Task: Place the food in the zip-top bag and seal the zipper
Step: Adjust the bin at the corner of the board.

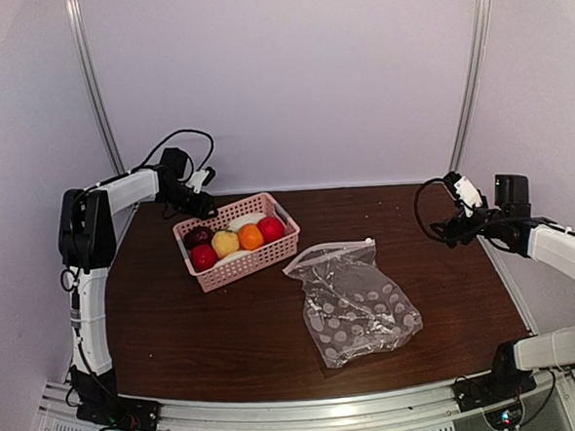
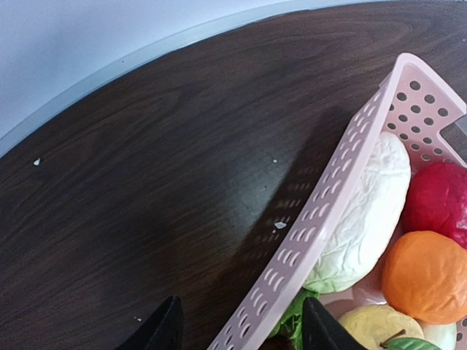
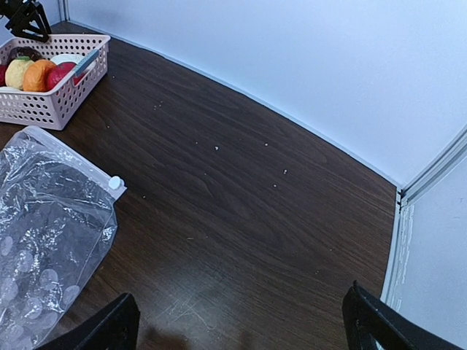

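The food lies in a pink lattice basket (image 1: 244,265): white radish (image 1: 244,219), red (image 1: 271,228), orange (image 1: 251,236), yellow (image 1: 226,243) and maroon (image 1: 197,236) pieces. The left wrist view shows the radish (image 2: 365,211), its green leaves (image 2: 292,321), the orange piece (image 2: 423,277) and a red one (image 2: 438,200). My left gripper (image 1: 201,203) is open, its fingers straddling the basket's back-left wall (image 2: 328,211). The zip-top bag (image 1: 356,304) lies flat and empty mid-table, its zipper slider (image 1: 369,241) at the far right corner. My right gripper (image 3: 241,321) is open wide above bare table, right of the bag (image 3: 44,240).
The dark wooden table (image 1: 216,327) ends at white walls at the back and sides. The basket (image 3: 44,109) stands at the back left, the bag just right of it. A metal rail (image 1: 281,421) runs along the near edge.
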